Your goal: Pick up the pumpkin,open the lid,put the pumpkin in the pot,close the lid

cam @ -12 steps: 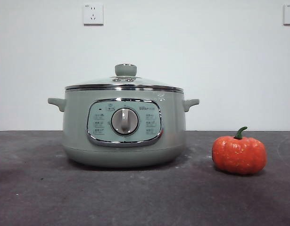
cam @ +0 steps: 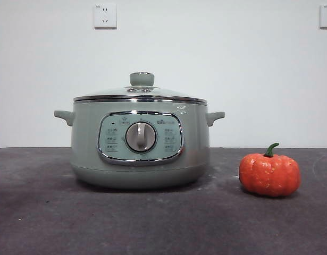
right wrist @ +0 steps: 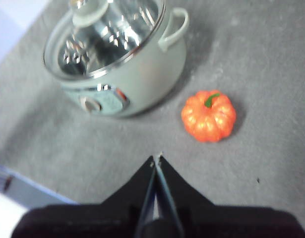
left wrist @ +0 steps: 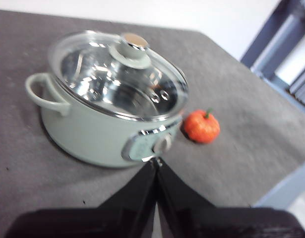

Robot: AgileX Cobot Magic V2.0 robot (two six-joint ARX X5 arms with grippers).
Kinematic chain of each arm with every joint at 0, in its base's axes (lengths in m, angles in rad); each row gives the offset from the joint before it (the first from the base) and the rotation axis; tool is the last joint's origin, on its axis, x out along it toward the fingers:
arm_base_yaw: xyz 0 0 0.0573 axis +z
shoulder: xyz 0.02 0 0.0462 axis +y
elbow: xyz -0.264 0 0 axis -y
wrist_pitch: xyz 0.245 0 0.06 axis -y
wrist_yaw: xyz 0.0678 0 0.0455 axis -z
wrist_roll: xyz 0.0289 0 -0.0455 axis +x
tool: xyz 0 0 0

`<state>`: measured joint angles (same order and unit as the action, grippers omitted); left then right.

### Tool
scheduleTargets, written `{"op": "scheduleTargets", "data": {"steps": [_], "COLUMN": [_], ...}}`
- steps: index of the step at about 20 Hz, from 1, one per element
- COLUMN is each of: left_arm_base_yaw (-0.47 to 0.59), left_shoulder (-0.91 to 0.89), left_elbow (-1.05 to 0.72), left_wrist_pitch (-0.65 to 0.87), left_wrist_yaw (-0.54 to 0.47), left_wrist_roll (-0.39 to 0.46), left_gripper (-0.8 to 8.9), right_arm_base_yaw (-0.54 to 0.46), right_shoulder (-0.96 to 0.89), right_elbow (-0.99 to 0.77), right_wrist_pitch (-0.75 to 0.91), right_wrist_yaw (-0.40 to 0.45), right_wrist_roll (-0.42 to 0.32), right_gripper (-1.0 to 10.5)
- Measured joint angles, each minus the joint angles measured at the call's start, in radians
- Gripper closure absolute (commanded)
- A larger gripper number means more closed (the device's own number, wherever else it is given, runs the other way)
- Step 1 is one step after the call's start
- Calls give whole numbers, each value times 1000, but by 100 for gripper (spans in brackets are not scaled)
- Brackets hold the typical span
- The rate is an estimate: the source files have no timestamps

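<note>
Pumpkin: the pumpkin sat on the desk beside the pot, apart from it, stem up, with nothing holding it.
Lid: the lid was seated on the pot's rim, its knob upright at the centre.
Right gripper: my right gripper hung above the desk with its jaws clenched together on nothing, the pumpkin near it and off to one side of its line.
Left gripper: my left gripper was likewise pressed closed and empty, above the desk in front of the pot's control panel, with the lid beyond it.
Stage: I judged that nothing had been picked up yet; every step of the task was ahead.
Risk, approach: if I came down on the pumpkin with jaws closed, I would push or roll it rather than grasp it; they needed to spread first.
Risk, grip: its skin looked glossy and ribbed, so an off-centre pinch could squirt it out sideways.
Risk, lid: the knob was small and rounded; a shallow hold could let the glass slip and drop onto the rim.
Risk, crowding: both arms working near the pot could clash over it.
</note>
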<state>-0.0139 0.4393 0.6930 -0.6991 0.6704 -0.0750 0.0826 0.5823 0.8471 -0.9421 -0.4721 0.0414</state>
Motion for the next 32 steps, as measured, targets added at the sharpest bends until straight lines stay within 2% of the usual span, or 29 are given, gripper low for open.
{"op": "scheduleTargets", "data": {"steps": [4,7,8,9,10,11,12,13,20,25,27,32], "left_arm_base_yaw": [0,0,0,0,0,0,0,0,0,0,0,0], "left_shoulder": [34,37,37,37,37,37,37,37,37,37,37,37], "left_elbow": [74,95,95,95,95,95,95,95,95,95,95,95], "left_wrist_pitch": [-124,-145,-145,-145,-145,-145,-145,-145,-145,-142,-142,-141], "left_wrist_yaw": [14,14,14,14,14,14,14,14,13,14,14,14], "left_wrist_roll": [96,130,135,135,135,135,135,135,142,139,139,139], "left_gripper": [821,803,703,485,222,74,56,59,59,59,59,59], "right_arm_base_yaw": [18,29,29,29,29,29,29,29,29,63,93,186], "right_shoulder": [91,106,106,106,106,108,109,109,128,257,346,572], "right_elbow": [145,190,190,190,190,190,190,190,190,190,190,190], "right_wrist_pitch": [-157,-185,-189,-192,-191,-191,-191,-191,-189,-101,-52,74], "right_wrist_yaw": [0,0,0,0,0,0,0,0,0,7,40,190], "right_wrist_roll": [-99,-134,-138,-140,-139,-138,-134,-131,-124,-123,-119,-116], "right_gripper": [958,934,890,784,613,411,264,230,232,232,232,231]}}
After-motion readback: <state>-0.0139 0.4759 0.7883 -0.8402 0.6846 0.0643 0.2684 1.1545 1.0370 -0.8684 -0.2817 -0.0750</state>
